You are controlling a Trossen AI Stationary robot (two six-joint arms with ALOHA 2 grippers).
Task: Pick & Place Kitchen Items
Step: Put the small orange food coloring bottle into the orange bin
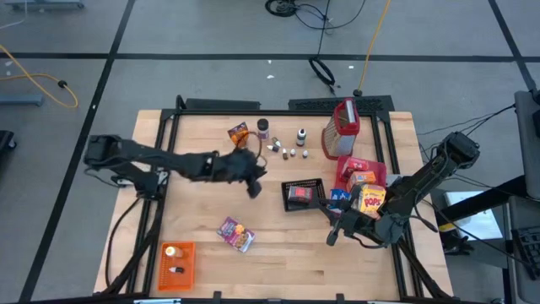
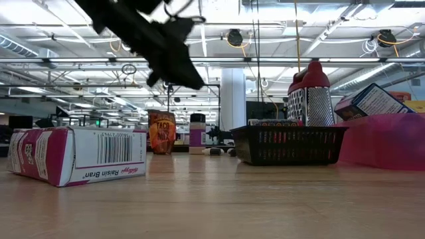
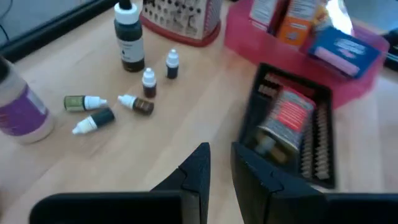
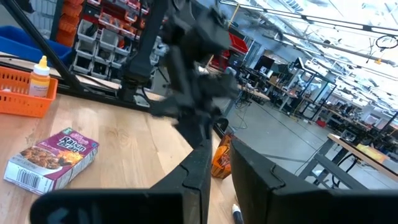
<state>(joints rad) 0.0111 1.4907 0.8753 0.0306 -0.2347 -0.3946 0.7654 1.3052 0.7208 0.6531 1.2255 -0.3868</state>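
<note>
Above the middle of the tabletop (image 1: 278, 253), the left pincer (image 1: 253, 187) hangs empty, its fingers nearly closed, just beside the black mesh basket (image 1: 304, 195) that holds a red-labelled can (image 3: 283, 118). Near the right edge the right pincer (image 1: 334, 236) hovers nearly closed and empty too, beside the red tray (image 1: 344, 171) of boxes. A purple Raisin Bran box (image 1: 235, 234) lies alone toward the front, tiny bottles (image 1: 287, 150) at the back.

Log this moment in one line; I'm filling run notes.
left gripper: empty, above table beside black basket | right gripper: empty, near red tray
</note>
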